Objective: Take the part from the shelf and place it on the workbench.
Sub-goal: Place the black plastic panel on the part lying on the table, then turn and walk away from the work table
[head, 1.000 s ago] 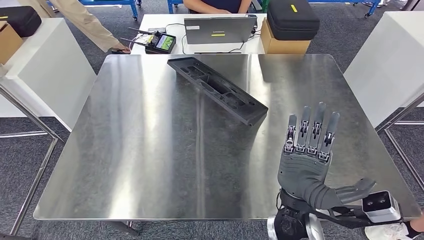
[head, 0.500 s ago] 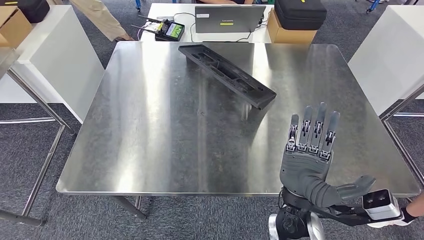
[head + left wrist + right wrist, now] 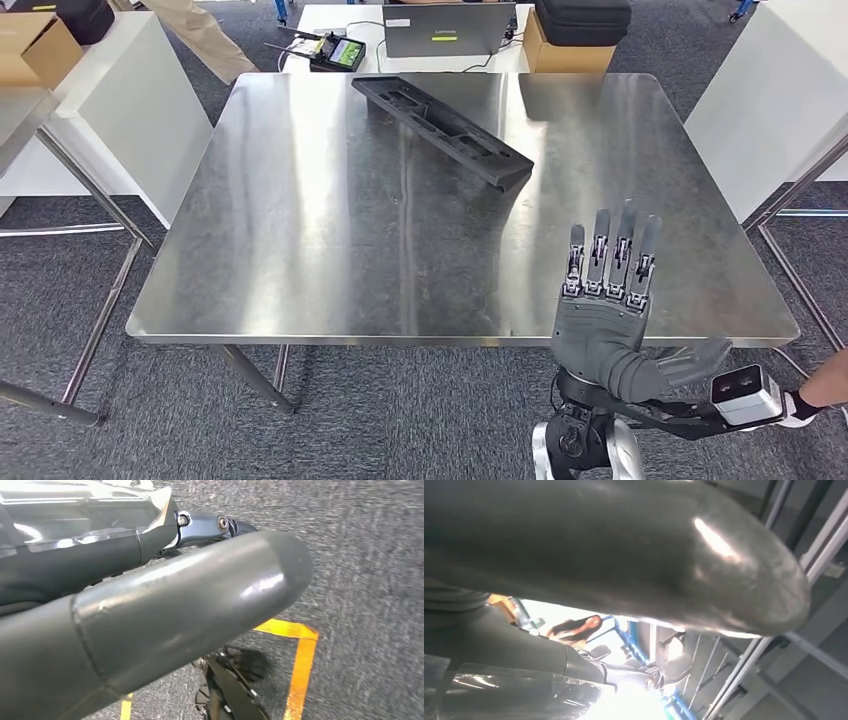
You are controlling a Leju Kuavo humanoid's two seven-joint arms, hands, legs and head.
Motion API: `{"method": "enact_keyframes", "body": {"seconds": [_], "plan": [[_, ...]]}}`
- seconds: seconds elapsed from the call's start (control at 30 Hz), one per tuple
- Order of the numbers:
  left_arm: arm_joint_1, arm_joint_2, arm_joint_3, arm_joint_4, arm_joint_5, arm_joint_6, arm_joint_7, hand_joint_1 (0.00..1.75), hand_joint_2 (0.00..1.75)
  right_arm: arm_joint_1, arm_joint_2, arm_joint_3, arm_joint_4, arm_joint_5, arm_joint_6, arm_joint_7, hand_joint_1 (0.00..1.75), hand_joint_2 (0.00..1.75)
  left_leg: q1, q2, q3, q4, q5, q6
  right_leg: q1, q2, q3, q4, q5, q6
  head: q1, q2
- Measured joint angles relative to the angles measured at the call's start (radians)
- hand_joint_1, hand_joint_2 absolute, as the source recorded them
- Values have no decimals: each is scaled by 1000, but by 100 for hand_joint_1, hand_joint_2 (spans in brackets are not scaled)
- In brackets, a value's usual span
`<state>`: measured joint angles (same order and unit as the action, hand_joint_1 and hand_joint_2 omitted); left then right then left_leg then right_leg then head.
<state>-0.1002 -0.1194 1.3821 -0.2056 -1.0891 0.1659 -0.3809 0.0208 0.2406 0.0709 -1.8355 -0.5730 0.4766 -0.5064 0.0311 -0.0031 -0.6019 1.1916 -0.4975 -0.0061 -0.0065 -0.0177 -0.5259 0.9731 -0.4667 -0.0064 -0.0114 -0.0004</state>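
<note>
On the workbench (image 3: 300, 250) lies a long black slotted part (image 3: 441, 117); right hand (image 3: 606, 316) spread, empty.

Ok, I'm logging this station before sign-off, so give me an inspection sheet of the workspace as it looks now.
Surface: steel workbench, shiny, bare apart from the part.
Job's things: long black part lying flat and diagonal on the far half of the bench.
Clutter: nothing seen on the bench.
Hands: right hand raised over the near bench edge, fingers straight and apart, holding nothing; left hand too close to judge.
Cables: thin leads on the white table by the laptop.
Surroundings: controller, cardboard box, grey carpet, a person's leg.
</note>
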Motion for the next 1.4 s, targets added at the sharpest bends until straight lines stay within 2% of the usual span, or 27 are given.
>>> {"method": "enact_keyframes", "body": {"seconds": [0.07, 0.1, 0.2, 0.23, 0.3, 0.37, 0.4, 0.43, 0.5, 0.57, 0.6, 0.67, 0.7, 0.73, 0.83, 0.87, 0.9, 0.93, 0.97, 1.03, 1.1, 1.13, 1.2, 1.23, 1.3, 1.37, 1.4], "plan": [[-1, 0, 0, 0, -1, 0, 2, 0, 0, 0, 0, -4, 6, 29, -15, 3, 0, 0, -2, -2, 82, -118, -2, 4, 2, -1, -19, 15, 8, 12, 1, 0], [-2, 1, 0, 0, -2, 0, 3, 0, 0, 0, 0, -6, 12, 49, -25, 5, 0, 0, -5, -3, 99, -149, -11, 6, 3, -2, -25, 20, 13, 19, 2, 0], [-3, 1, 0, 0, -4, 0, 4, 0, 0, 0, -2, -7, 37, 118, -62, 10, 0, 0, -9, 0, 92, -181, -5, 24, 4, -1, -48, 32, 19, 41, 5, 0], [-3, 1, 0, 0, -5, 0, 4, 0, 0, 0, -5, -7, 49, 140, -76, 9, 0, 0, -8, 2, 84, -191, 3, 35, 4, 1, -62, 52, -1, 40, 7, 0], [-5, 1, 0, 0, -6, 0, 4, 0, 0, 2, -12, -7, 75, 173, -96, 7, 0, 0, -12, 5, 57, -197, 26, 57, 2, 5, -101, 146, -79, 28, 12, 0], [-4, 2, 0, 0, -8, 0, 4, 0, 0, 7, -18, -8, 99, 185, -104, 5, 0, 0, -17, 6, 25, -196, 51, 65, -1, 8, -129, 268, -141, 26, 16, 0], [-4, 2, 0, 0, -9, 0, 4, 0, 0, 9, -21, -8, 107, 187, -106, 5, 0, 0, -19, 6, 8, -196, 64, 65, -2, 8, -127, 302, -142, 33, 17, 0], [-4, 2, 0, 0, -10, 0, 4, 0, 0, 10, -23, -8, 114, 189, -106, 4, 0, 0, -19, 7, -8, -195, 77, 64, -3, 9, -110, 303, -125, 45, 18, 0], [-4, 2, 0, 0, -10, 0, 4, 0, 0, 9, -26, -8, 124, 191, -106, 4, 0, 0, -20, 7, -38, -194, 103, 57, -5, 9, -27, 210, -80, 61, 18, 0], [-4, 2, 0, 0, -11, 0, 4, 0, 0, 7, -27, -7, 130, 192, -107, 4, 0, 0, -24, 6, -58, -191, 126, 47, 1, 11, 78, 55, -81, 56, 18, 0], [-4, 2, 0, 0, -11, 0, 4, 0, 0, 6, -27, -7, 132, 192, -106, 3, 0, 0, -25, 6, -62, -192, 138, 41, 4, 12, 108, 3, -90, 49, 18, 0], [-2, 2, 0, 0, -11, 0, 4, 0, 0, 6, -27, -7, 136, 193, -107, 2, 0, 0, -25, 7, -65, -196, 160, 31, 8, 14, 110, -24, -91, 34, 15, 0], [-1, 2, 0, 0, -11, 0, 4, 0, 0, 6, -27, -7, 138, 194, -111, 3, 0, 0, -22, 6, -69, -194, 157, 26, 3, 13, 104, -22, -82, 26, 14, 0], [0, 3, 0, 0, -11, 0, 5, 0, 0, 6, -27, -7, 142, 198, -120, 8, 0, 0, -19, 4, -76, -177, 131, 21, -2, 10, 95, -21, -71, 16, 13, 0], [0, 3, 0, 0, -16, -5, 10, 0, 0, 6, -28, -9, 180, 217, -166, 28, 0, 0, -12, 2, -110, -23, -34, 8, -6, 5, 58, -22, -34, -8, 7, 0], [0, 3, -1, 0, -19, -10, 13, 0, 0, 6, -29, -12, 207, 224, -179, 32, 0, 0, -10, 1, -116, 39, -67, 3, -4, 4, 44, -21, -21, -11, 6, 0], [0, 3, -1, 0, -22, -14, 14, 0, 0, 7, -31, -15, 239, 230, -189, 34, 0, 0, -8, 1, -115, 84, -73, 0, -2, 3, 30, -19, -8, -10, 7, 0], [0, 3, -1, 0, -26, -19, 13, 0, 0, 8, -33, -21, 277, 238, -200, 34, 0, 0, -5, 1, -101, 103, -56, -3, -1, 2, 15, -17, 4, -8, 6, 0], [0, 4, -2, 0, -29, -24, 9, 0, 0, 8, -36, -29, 317, 248, -212, 33, 0, 0, -1, 1, -71, 89, -26, -5, -1, 2, -1, -13, 15, -3, 6, 0], [0, 5, -4, 0, -33, -30, -1, 0, 0, 9, -43, -52, 416, 281, -243, 18, 0, 0, 5, -1, 30, -27, 5, -7, -1, 1, -32, 2, 30, 7, 5, 0], [0, 6, -5, 0, -35, -32, -11, 0, 0, 4, -53, -82, 545, 338, -288, -13, 0, 0, 4, -6, 110, -141, -15, -4, 2, 0, -53, 17, 43, 21, 6, 0], [0, 6, -5, 0, -37, -33, -15, 0, 0, -3, -59, -99, 620, 376, -313, -30, 0, 0, 0, -8, 123, -169, -26, -2, 4, -1, -61, 21, 51, 29, 6, 0], [1, 6, -6, 0, -42, -33, -21, 0, 0, -25, -76, -132, 800, 468, -380, -66, 0, 0, -3, -5, 105, -182, -21, 15, 5, 1, -79, 29, 58, 46, 7, 0], [1, 6, -6, 0, -45, -34, -24, 0, 0, -40, -86, -144, 896, 518, -419, -76, 0, 0, -4, -3, 92, -186, -13, 27, 5, 3, -93, 48, 39, 46, 9, 0], [1, 7, -9, 0, -53, -37, -30, 0, 0, -63, -110, -154, 1100, 614, -497, -64, 0, 0, -6, 1, 64, -190, 10, 53, 2, 7, -125, 132, -42, 34, 14, 0], [3, 9, -13, 0, -60, -40, -36, 0, 0, -66, -126, -154, 1252, 671, -545, -20, 0, 0, -12, 1, 37, -189, 31, 62, 0, 9, -147, 248, -115, 24, 18, 0], [4, 9, -14, 0, -62, -40, -40, 0, 0, -63, -131, -154, 1305, 684, -563, 11, 0, 0, -15, 2, 24, -189, 41, 62, 0, 10, -149, 292, -129, 26, 19, 0]]}}
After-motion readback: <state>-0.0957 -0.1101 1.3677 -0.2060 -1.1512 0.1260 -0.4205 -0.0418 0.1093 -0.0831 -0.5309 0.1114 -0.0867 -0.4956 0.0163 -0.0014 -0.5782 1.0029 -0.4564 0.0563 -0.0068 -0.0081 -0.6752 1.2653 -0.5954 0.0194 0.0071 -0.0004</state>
